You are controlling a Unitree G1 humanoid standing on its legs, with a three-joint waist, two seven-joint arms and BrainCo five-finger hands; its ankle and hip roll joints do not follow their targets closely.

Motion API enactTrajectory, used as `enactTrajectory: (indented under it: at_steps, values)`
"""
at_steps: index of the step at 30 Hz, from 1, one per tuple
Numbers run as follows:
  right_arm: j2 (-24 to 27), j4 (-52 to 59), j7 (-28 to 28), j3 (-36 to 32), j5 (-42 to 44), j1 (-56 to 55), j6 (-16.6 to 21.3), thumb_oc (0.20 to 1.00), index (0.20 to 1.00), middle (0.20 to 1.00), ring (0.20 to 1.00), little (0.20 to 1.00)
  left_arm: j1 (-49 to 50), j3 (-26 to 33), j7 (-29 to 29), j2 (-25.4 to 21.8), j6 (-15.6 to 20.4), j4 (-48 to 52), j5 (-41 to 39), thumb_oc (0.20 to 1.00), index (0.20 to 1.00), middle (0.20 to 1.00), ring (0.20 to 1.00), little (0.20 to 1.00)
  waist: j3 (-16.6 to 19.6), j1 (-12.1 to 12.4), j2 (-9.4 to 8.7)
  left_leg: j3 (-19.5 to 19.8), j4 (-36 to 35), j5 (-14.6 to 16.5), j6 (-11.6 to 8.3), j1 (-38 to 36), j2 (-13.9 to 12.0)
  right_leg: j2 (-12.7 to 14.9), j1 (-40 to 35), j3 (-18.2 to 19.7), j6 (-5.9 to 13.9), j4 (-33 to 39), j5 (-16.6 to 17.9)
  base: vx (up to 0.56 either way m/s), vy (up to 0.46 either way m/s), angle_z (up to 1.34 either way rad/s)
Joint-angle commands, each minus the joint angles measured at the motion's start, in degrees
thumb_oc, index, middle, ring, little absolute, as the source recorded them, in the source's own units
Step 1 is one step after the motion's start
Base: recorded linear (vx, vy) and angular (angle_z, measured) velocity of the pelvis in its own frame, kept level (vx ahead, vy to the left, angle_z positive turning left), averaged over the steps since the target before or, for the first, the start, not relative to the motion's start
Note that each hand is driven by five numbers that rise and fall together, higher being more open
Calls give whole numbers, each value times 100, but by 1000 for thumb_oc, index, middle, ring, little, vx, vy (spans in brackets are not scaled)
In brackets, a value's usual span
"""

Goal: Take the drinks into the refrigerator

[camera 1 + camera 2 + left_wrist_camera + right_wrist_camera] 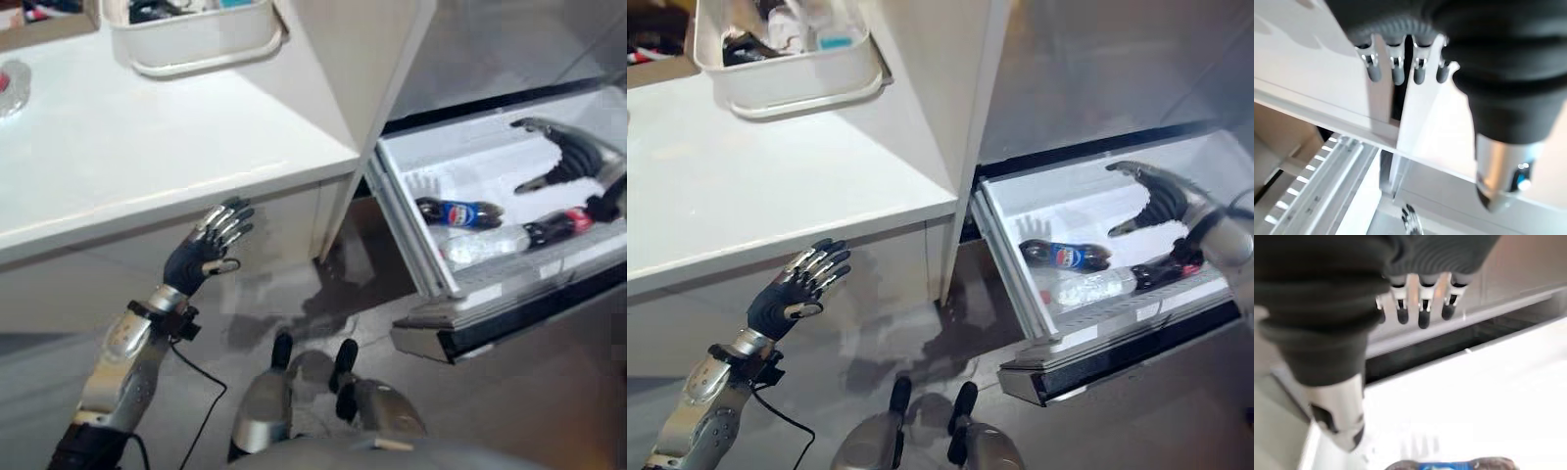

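Right hand [1164, 204] fingers released over open drawer [431, 166] at right, three bottles inside; left hand [211, 245] released, lower left. Withdraw clear, then push drawer shut squarely.

Three bottles [458, 212] lay in the open drawer [411, 186], right of the counter [147, 147]; a tub [196, 39] stood on it.

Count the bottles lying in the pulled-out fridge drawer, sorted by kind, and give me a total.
Dark cola bottle with blue label: 1
Dark cola bottle with red label: 1
Clear bottle: 1
Total in the drawer: 3
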State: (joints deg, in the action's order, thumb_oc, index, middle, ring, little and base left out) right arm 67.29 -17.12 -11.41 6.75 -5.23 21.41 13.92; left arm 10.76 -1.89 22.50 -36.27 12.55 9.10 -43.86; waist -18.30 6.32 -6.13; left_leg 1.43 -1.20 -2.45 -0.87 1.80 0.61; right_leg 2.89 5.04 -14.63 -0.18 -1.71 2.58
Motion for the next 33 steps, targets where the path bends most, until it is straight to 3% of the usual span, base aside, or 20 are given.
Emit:
enactTrajectory:
  at_steps: [1, 3, 4, 5, 7, 8, 9, 11, 12, 13, 15, 20, 29, 30, 31, 32, 33]
  values:
    - [-405, 678, 367, -839, -38, -813, 273, 1000, 1000, 1000, 1000, 1000, 336, 325, -4, 58, 224, 355, 81, 1000, 1000, 1000, 1000, 1000, 522, -131, -111, -30, -42, 446, 58, -226, -71, 343, -118, 73, 637, -382, -57, 103, 47, -13]
    - [-592, 1045, 393, -1322, -138, -1331, 303, 1000, 1000, 1000, 1000, 1000, 371, 409, -16, 107, 227, 377, 138, 1000, 1000, 1000, 1000, 1000, 568, -174, -108, -50, -64, 469, 69, -286, -70, 334, -131, 111, 642, -398, -79, 100, 50, -16]
    - [-1017, 1352, 546, -1870, -299, -1957, 397, 1000, 1000, 1000, 1000, 1000, 479, 559, -55, 235, 280, 409, 249, 1000, 1000, 1000, 1000, 1000, 665, -274, -95, -106, -111, 516, 97, -415, -70, 330, -182, 175, 652, -400, -94, 109, 52, -23]
    - [-1040, 1392, 546, -1926, -311, -2032, 395, 1000, 1000, 1000, 1000, 1000, 483, 540, -58, 220, 279, 416, 253, 1000, 1000, 1000, 1000, 1000, 669, -248, -99, -108, -117, 517, 98, -425, -71, 328, -188, 177, 653, -399, -96, 115, 49, -17]
    - [-1642, 1870, 563, -2453, -611, -2792, 476, 1000, 1000, 1000, 1000, 1000, 669, 772, -156, 438, 366, 455, 432, 1000, 1000, 1000, 1000, 1000, 797, -365, -91, -182, -193, 560, 118, -581, -85, 301, -253, 277, 664, -386, -126, 110, 28, -17]
    - [-1661, 1906, 557, -2482, -620, -2837, 469, 1000, 1000, 1000, 1000, 1000, 679, 763, -157, 433, 364, 464, 437, 1000, 1000, 1000, 1000, 1000, 803, -351, -92, -185, -204, 559, 118, -593, -87, 298, -260, 280, 664, -383, -128, 122, 34, -24]
    - [-2044, 2035, 670, -2687, -724, -3153, 529, 1000, 1000, 1000, 1000, 1000, 748, 880, -249, 613, 426, 474, 550, 1000, 1000, 1000, 1000, 1000, 873, -428, -80, -242, -260, 578, 123, -674, -84, 279, -303, 331, 682, -347, -135, 76, 30, -23]
    - [-2224, 2105, 737, -2795, -807, -3352, 541, 1000, 1000, 1000, 1000, 1000, 792, 915, -301, 665, 465, 481, 639, 1000, 1000, 1000, 1000, 1000, 909, -439, -75, -271, -289, 586, 127, -720, -88, 267, -323, 361, 688, -335, -136, 72, 29, -19]
    - [-2556, 2204, 892, -2930, -916, -3624, 628, 1000, 1000, 1000, 1000, 1000, 855, 1007, -384, 756, 556, 515, 763, 1000, 1000, 1000, 1000, 1000, 954, -505, -51, -311, -312, 611, 134, -777, -89, 246, -334, 427, 704, -323, -129, 42, 20, -17]
    - [-2561, 2211, 891, -2935, -917, -3634, 627, 1000, 1000, 1000, 1000, 1000, 857, 1003, -386, 753, 555, 517, 764, 1000, 1000, 1000, 1000, 1000, 956, -498, -51, -314, -313, 612, 134, -779, -90, 245, -335, 430, 704, -322, -128, 56, 44, -18]
    - [-3211, 2121, 1018, -2993, -527, -3950, 775, 1000, 1000, 1000, 1000, 1000, 980, 1083, -496, 899, 691, 499, 845, 1000, 1000, 1000, 1000, 1000, 990, -600, -6, -370, -328, 635, 145, -834, -85, 220, -355, 496, 708, -301, -130, 22, 33, -12]
    - [-3868, 1770, 1109, -2842, 24, -4197, 830, 1000, 1000, 1000, 1000, 1000, 1127, 1098, -700, 1077, 786, 337, 983, 1000, 1000, 1000, 1000, 1000, 1075, -715, 44, -486, -359, 675, 145, -940, -100, 174, -399, 609, 711, -241, -116, 28, 14, -15]
    - [-4602, 502, 1435, -2342, 744, -4163, 855, 1000, 1000, 1000, 1000, 1000, 1141, 917, -890, 1215, 946, 216, 1147, 1000, 1000, 1000, 1000, 1000, 1075, -839, 193, -707, -380, 689, 152, -1029, -80, 151, -403, 797, 734, -172, -30, -8, 23, -13]
    - [-4705, 175, 1421, -2132, 949, -4085, 822, 843, 843, 843, 843, 843, 1085, 842, -951, 1221, 967, 162, 1173, 1000, 1000, 1000, 1000, 1000, 1066, -840, 210, -732, -380, 679, 148, -1021, -73, 147, -405, 814, 737, -140, 2, -32, 11, -12]
    - [-4700, 154, 1421, -2125, 956, -4070, 833, 416, 416, 416, 416, 416, 1080, 845, -954, 1220, 970, 157, 1176, 1000, 1000, 1000, 1000, 1000, 1063, -841, 207, -735, -380, 679, 148, -1021, -72, 146, -406, 816, 737, -135, 6, -44, 10, -10]
    - [-4684, -261, 1416, -1848, 942, -3960, 752, 235, 235, 235, 235, 235, 1011, 797, -975, 1233, 987, 150, 1219, 1000, 1000, 1000, 1000, 1000, 1059, -832, 227, -758, -380, 671, 142, -1007, -62, 156, -403, 831, 747, -96, 44, -37, 2, -8]
    - [-4672, -443, 1366, -1687, 940, -3901, 718, 200, 200, 200, 200, 200, 991, 780, -993, 1258, 995, 141, 1223, 1000, 1000, 1000, 1000, 1000, 1052, -824, 227, -775, -380, 665, 136, -999, -62, 162, -403, 840, 754, -67, 72, -37, 2, -9]
